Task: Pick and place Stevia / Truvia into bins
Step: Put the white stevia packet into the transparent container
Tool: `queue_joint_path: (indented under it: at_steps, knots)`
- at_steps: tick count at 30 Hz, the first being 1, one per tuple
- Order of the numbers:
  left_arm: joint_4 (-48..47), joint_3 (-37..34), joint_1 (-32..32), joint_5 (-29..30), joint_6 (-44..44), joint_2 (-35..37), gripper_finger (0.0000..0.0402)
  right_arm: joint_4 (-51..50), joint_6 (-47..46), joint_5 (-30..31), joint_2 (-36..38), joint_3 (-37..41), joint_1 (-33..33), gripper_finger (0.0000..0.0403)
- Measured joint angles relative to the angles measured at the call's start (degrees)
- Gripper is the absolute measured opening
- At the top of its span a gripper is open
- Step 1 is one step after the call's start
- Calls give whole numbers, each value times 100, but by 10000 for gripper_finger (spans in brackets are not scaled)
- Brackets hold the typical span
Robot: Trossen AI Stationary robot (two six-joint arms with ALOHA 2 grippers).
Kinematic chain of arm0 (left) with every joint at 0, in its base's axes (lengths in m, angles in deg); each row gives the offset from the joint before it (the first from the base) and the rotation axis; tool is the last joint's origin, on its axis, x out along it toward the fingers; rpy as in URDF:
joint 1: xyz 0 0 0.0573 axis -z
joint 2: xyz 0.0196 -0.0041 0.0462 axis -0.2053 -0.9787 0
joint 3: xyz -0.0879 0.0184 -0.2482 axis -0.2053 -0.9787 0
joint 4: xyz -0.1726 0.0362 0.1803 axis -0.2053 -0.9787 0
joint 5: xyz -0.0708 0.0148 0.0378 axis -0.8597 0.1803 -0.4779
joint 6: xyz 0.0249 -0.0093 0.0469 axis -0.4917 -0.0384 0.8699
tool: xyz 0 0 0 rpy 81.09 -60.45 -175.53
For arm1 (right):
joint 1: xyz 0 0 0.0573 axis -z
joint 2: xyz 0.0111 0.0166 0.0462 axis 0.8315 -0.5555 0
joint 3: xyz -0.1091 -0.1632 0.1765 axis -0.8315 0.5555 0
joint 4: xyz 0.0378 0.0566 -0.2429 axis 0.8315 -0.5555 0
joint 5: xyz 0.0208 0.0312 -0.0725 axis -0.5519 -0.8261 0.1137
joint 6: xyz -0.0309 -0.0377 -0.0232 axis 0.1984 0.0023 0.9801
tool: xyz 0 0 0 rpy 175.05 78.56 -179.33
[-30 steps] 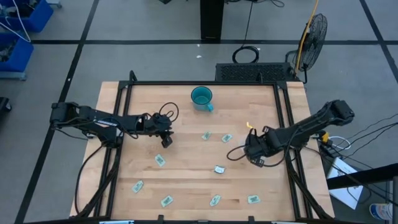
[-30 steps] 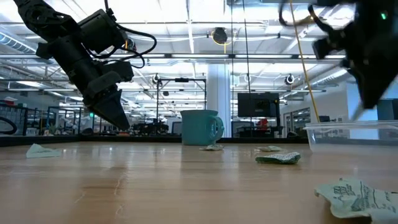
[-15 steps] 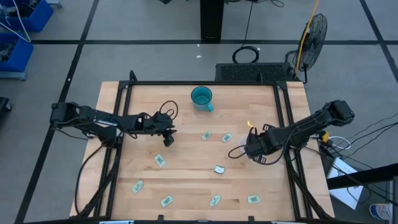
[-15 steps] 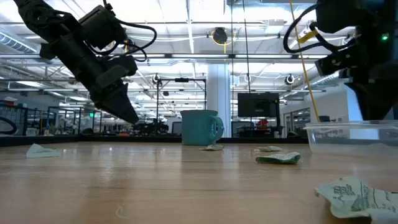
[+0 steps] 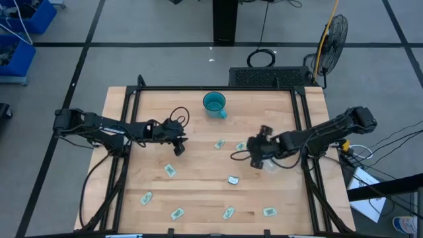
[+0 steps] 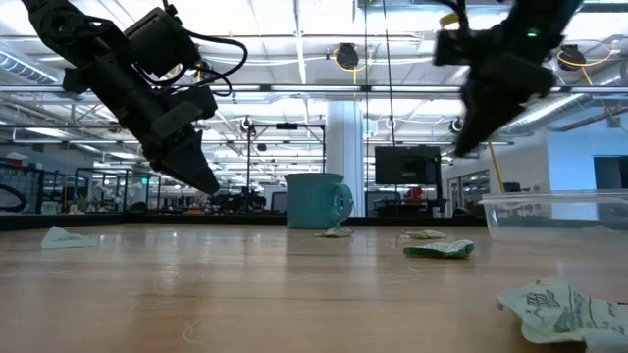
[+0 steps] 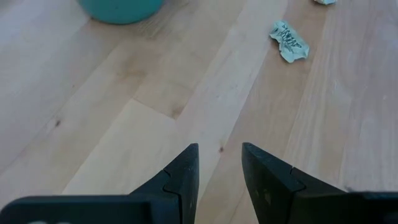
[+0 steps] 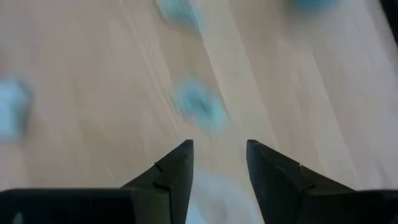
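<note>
Pale green sachets [image 5: 170,171] scattered flat on table, clear tub [image 6: 555,214] at right

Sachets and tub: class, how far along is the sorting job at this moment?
Done: nothing certain; whether the clear tub holds any sachet cannot be told. In hand: nothing. The right gripper is open and empty above the table, near a sachet; the left gripper is open and empty too. Left: eight sachets lie loose on the table.
</note>
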Motion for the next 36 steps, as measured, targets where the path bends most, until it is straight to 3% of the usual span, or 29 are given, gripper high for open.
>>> queue_joint_path:
  at_steps: [4, 7, 14, 18, 36]
  knots:
    - [-12, 0, 0, 0, -1, 0, 127, 1982, 1351, -350, -278, 495, 152, 144]
    - [-14, 0, 0, 0, -1, 0, 127, 2819, 1872, -470, -569, 777, 271, 144]
    - [-25, -2, 0, -2, -3, 0, 127, 2926, 2046, -963, -1263, 962, 488, 144]
    - [-30, -2, 0, -2, -5, 0, 127, 2945, 2265, -767, -1468, 964, 527, 144]
    - [-25, -2, 0, -2, 39, 0, 127, 3312, 2496, -902, -1494, 1206, 775, 136]
